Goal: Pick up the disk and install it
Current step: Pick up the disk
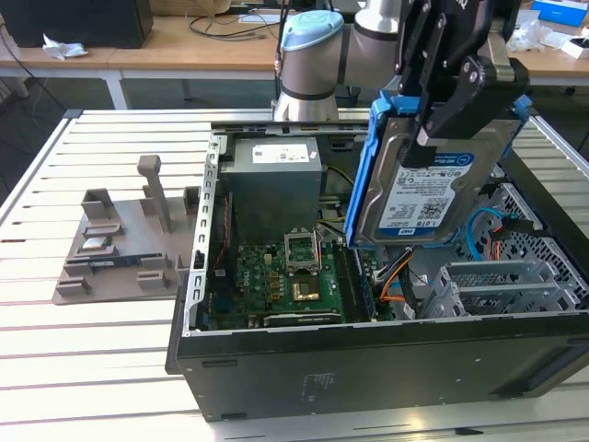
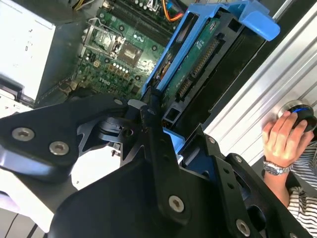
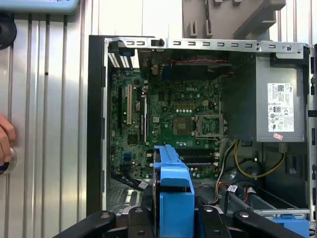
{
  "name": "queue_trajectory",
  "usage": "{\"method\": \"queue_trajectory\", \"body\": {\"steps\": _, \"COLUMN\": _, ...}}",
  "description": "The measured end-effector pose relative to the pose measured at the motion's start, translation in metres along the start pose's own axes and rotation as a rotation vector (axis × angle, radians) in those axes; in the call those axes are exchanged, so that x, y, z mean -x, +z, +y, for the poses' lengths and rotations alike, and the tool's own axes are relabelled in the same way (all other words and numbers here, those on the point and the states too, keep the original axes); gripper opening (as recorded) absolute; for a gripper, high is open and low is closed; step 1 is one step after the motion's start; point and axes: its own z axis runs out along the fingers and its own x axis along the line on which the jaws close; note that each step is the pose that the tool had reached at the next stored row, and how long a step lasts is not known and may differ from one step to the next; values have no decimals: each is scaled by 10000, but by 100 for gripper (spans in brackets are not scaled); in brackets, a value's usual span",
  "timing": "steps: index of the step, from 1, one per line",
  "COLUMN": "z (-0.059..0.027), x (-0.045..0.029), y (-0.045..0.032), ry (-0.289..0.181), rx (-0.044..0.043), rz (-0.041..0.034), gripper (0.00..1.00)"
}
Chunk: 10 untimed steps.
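My gripper [image 1: 434, 124] is shut on the disk [image 1: 433, 184], a silver hard drive with a white-and-blue label and blue plastic rails. It hangs tilted, label toward the camera, above the right half of the open computer case [image 1: 368, 354]. The second wrist view has the disk's [image 2: 198, 64] green circuit-board underside running away from the black fingers [image 2: 148, 131]. Edge-on in the first wrist view, the disk [image 3: 173, 191] is a blue strip over the motherboard [image 3: 168, 124]. A grey metal drive cage [image 1: 502, 285] sits in the case below and toward the exterior view's right of the disk.
A grey power supply [image 1: 274, 180] fills the case's back corner, and orange and blue cables [image 1: 398, 276] lie beneath the disk. A grey fixture stand [image 1: 129, 244] rests on the slatted table at the exterior view's left. A person's hand [image 2: 285, 141] rests on a round button beside the case.
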Motion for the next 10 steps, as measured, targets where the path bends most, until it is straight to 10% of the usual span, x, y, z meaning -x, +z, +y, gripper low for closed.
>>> {"method": "queue_trajectory", "body": {"steps": 10, "z": -371, "x": -3, "y": -17, "ry": 0, "rx": 2, "rz": 0, "gripper": 37}}
